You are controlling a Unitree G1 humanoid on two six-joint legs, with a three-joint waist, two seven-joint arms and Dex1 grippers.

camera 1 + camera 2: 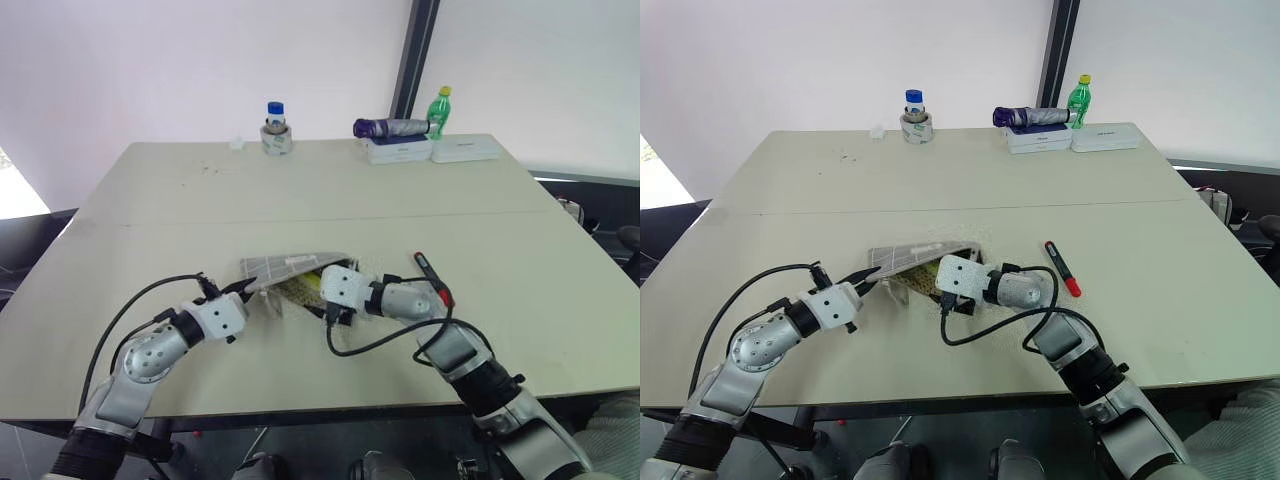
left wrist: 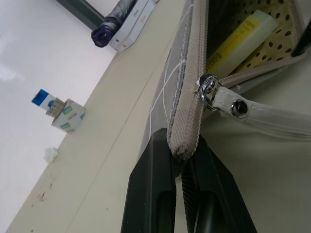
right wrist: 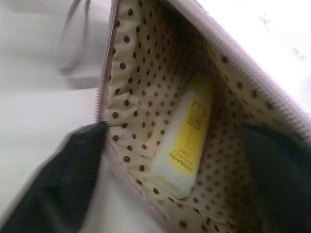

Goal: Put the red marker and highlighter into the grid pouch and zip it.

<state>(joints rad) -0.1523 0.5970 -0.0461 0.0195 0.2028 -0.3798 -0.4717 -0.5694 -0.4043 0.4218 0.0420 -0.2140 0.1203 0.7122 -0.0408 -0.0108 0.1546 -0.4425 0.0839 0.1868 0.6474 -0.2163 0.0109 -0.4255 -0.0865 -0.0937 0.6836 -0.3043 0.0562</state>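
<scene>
I am working at the flat grey fabric grid pouch (image 1: 290,268) with thin white lines, which is lying near the front middle of the pale beige table (image 1: 300,190), and I am placing everything else by it.

My left gripper (image 2: 181,160) is pinching the end of the pouch's woven zipper edge, its two black fingers (image 2: 150,194) closed tight on the fabric and lifting that edge so the mouth is gaping. The metal zipper slider (image 2: 206,90) with its white pull tab (image 2: 257,116) is sitting just beyond my left fingertips, at that same end of the pouch.

My right gripper (image 3: 180,145) is pointing into the pouch mouth with its fingers (image 3: 68,174) spread wide, one outside the pouch lip and the other inside against the lining, and it is holding nothing.

The short, stubby, white-and-yellow highlighter (image 3: 187,136) is lying inside the pouch on the cream lining with brown dots, between my two right fingers but not touched by them.

The slim black marker with a red cap end (image 1: 1062,269) is lying on the table just to the right of the pouch, outside it, near my right forearm.

Well behind the pouch, along the far table edge, a small blue-capped jar (image 1: 276,127), a folded purple umbrella (image 1: 392,127) on white boxes (image 1: 400,150) and a green bottle (image 1: 439,110) are standing.
</scene>
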